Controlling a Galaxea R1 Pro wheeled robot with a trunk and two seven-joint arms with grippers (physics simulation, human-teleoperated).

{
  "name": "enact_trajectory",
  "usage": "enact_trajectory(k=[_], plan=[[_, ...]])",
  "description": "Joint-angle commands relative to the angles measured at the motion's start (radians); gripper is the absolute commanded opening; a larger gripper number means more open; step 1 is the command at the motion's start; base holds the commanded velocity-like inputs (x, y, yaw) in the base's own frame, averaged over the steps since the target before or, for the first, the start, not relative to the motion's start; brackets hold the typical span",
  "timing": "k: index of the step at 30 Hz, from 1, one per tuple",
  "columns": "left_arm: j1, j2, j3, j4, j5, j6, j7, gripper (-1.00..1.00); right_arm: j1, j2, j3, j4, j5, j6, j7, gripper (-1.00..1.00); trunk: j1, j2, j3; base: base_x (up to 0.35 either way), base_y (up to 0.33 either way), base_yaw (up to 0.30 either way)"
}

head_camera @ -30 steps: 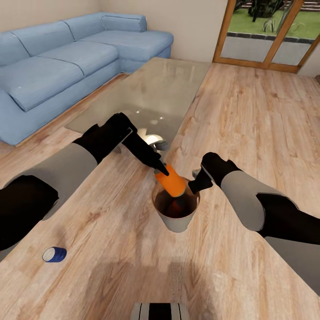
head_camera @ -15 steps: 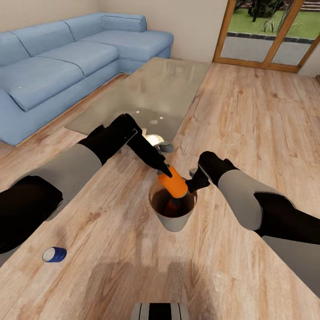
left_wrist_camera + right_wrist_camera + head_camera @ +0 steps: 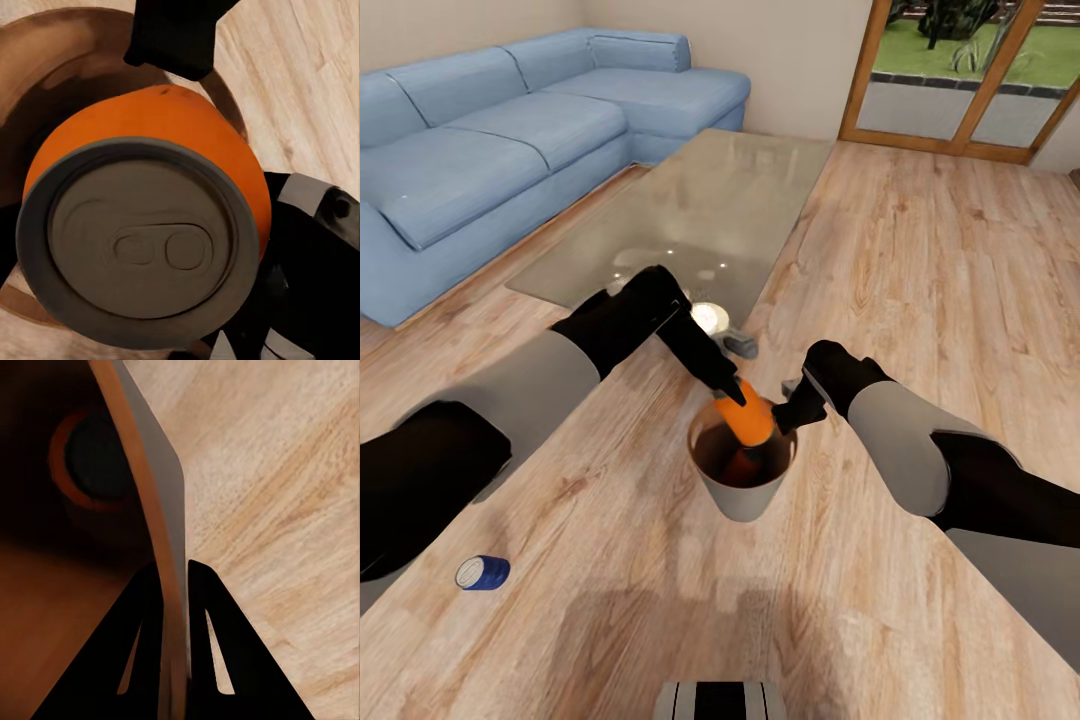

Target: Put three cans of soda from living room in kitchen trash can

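now left gripper (image 3: 732, 392) clamps orange can (image 3: 745, 418) tilted, bottom into trash can (image 3: 743, 492); right gripper (image 3: 788, 415) pinches rim.

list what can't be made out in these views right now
- Head view: the trash can's bottom is dark and partly covered by the orange can.
- Left wrist view: the left gripper's fingertips sit behind that can.
- Right wrist view: the can inside is shadowed; right gripper pinches the rim.
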Motion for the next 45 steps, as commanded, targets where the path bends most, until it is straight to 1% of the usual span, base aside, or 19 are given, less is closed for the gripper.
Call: enact_trajectory(k=[1, 2, 3, 6, 10, 13, 20, 23, 24, 29, 30, 37, 41, 45], plan=[[0.000, 0.000, -0.019, 0.000, 0.001, 0.001, 0.004, -1.00, 0.000, 0.000, -0.013, 0.000, -0.022, 0.006, 0.006, -1.00, 0.000, 0.000, 0.000, 0.000, 0.000, 0.000], [0.000, 0.001, -0.030, 0.000, 0.002, 0.001, 0.005, -1.00, 0.000, -0.001, -0.013, 0.000, -0.022, 0.006, 0.006, -1.00, 0.000, 0.000, 0.000, 0.000, 0.000, 0.000], [0.000, 0.001, -0.049, 0.000, 0.002, 0.001, 0.006, -1.00, 0.000, -0.001, -0.013, 0.000, -0.022, 0.006, 0.006, -1.00, 0.000, 0.000, 0.000, 0.000, 0.000, 0.000], [0.002, 0.000, -0.074, 0.000, 0.002, 0.001, 0.008, -1.00, 0.000, -0.001, -0.015, 0.000, -0.022, 0.006, 0.006, -1.00, 0.000, 0.000, 0.000, 0.000, 0.000, 0.000], [0.028, -0.001, -0.084, 0.000, 0.003, 0.001, 0.022, -1.00, 0.000, 0.000, -0.015, -0.001, -0.022, 0.006, 0.006, -1.00, 0.000, 0.000, 0.000, 0.000, 0.000, 0.000], [0.039, -0.001, -0.087, 0.000, 0.004, 0.001, 0.044, -1.00, 0.000, 0.001, -0.017, -0.001, -0.022, 0.006, 0.006, -1.00, 0.000, 0.000, 0.000, 0.000, 0.000, 0.000], [0.058, -0.008, -0.087, 0.000, 0.004, 0.001, 0.057, -1.00, -0.002, 0.001, -0.017, -0.001, -0.022, 0.006, 0.007, -1.00, 0.000, 0.000, 0.000, 0.000, 0.000, 0.000], [0.068, -0.010, -0.087, 0.000, 0.004, 0.001, 0.094, -1.00, -0.012, 0.002, -0.018, 0.002, -0.022, 0.006, 0.009, -1.00, 0.000, 0.000, 0.000, 0.000, 0.000, 0.000], [0.071, -0.010, -0.087, 0.000, 0.005, 0.001, 0.109, -1.00, -0.021, 0.002, -0.028, 0.007, -0.022, 0.006, 0.010, -1.00, 0.000, 0.000, 0.000, 0.000, 0.000, 0.000], [0.076, -0.010, -0.087, 0.000, 0.004, 0.001, 0.122, -1.00, -0.046, 0.003, -0.056, 0.025, -0.022, 0.006, 0.011, -1.00, 0.000, 0.000, 0.000, 0.000, 0.000, 0.000], [0.084, -0.010, -0.087, 0.000, 0.004, 0.001, 0.127, -1.00, -0.053, 0.003, -0.060, 0.033, -0.022, 0.006, 0.011, -1.00, 0.000, 0.000, 0.000, 0.000, 0.000, 0.000], [0.117, -0.010, -0.087, 0.000, 0.004, 0.001, 0.172, -1.00, -0.080, 0.004, -0.074, 0.058, -0.022, 0.006, 0.011, -1.00, 0.000, 0.000, 0.000, 0.000, 0.000, 0.000], [0.126, -0.010, -0.087, 0.000, 0.004, 0.001, 0.179, -1.00, -0.099, 0.004, -0.081, 0.083, -0.022, 0.006, 0.011, -1.00, 0.000, 0.000, 0.000, 0.000, 0.000, 0.000], [0.134, -0.009, -0.087, 0.000, 0.004, 0.001, 0.181, -1.00, -0.105, 0.004, -0.083, 0.089, -0.022, 0.006, 0.011, -1.00, 0.000, 0.000, 0.000, 0.000, 0.000, 0.000]])
